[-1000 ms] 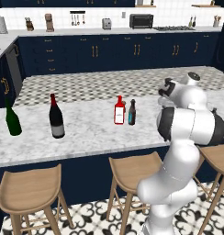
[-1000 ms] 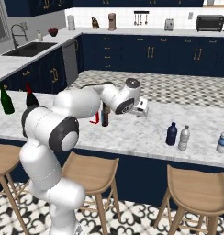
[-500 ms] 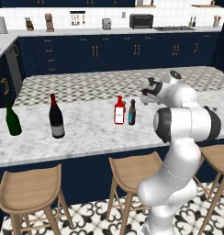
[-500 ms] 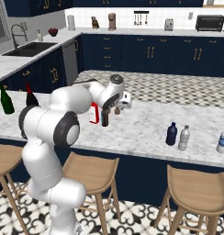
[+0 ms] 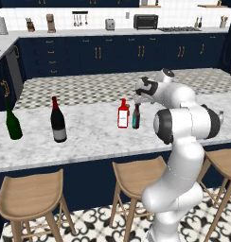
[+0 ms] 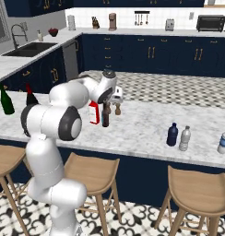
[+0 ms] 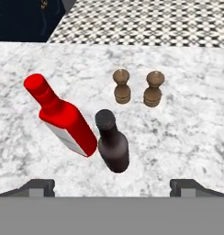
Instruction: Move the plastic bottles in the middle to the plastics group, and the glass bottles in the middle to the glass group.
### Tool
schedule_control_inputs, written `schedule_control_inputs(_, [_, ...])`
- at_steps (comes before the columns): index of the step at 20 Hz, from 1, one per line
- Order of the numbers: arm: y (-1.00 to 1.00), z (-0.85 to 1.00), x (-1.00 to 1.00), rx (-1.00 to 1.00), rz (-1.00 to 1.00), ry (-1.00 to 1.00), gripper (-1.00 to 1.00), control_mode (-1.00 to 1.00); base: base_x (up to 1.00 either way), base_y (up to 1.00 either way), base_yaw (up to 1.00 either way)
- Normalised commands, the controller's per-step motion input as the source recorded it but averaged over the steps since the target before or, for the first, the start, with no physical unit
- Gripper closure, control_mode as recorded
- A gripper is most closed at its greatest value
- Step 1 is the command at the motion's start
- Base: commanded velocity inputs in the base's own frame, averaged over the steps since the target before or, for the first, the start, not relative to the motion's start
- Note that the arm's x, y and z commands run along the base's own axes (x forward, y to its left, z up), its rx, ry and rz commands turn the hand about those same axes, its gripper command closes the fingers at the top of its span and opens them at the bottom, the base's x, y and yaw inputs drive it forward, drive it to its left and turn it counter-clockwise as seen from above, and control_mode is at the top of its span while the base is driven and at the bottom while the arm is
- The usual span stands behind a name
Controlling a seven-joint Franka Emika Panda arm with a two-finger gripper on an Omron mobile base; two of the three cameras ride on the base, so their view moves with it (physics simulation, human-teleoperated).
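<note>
The end effector [image 7: 112,186] hangs released above the brown bottle [image 7: 112,146], likely rigid, slick, breakable glass, best gripped around its narrow neck

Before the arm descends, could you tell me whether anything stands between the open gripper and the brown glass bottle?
Nothing visible does. The gripper hangs open above the brown bottle; the red bottle stands close beside it, the two wooden shakers beyond.

Gripper [image 6: 115,97] hangs wide open over the brown bottle [image 6: 106,115], red bottle [image 6: 93,113] right beside it on the marble counter [image 6: 142,131].
</note>
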Motion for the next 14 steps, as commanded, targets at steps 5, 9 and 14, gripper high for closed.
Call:
schedule_control_inputs(5, [0.18, 0.0, 0.18, -0.05, 0.06, 0.05, -1.0, -1.0, 0.0, 0.0, 0.0])
schedule_control_inputs(9, [0.04, -0.04, 0.09, -0.06, 0.08, 0.03, -1.0, -1.0, 0.0, 0.0, 0.0])
schedule_control_inputs(14, [0.03, -0.16, 0.33, -0.05, 0.08, 0.07, -1.0, -1.0, 0.0, 0.0, 0.0])
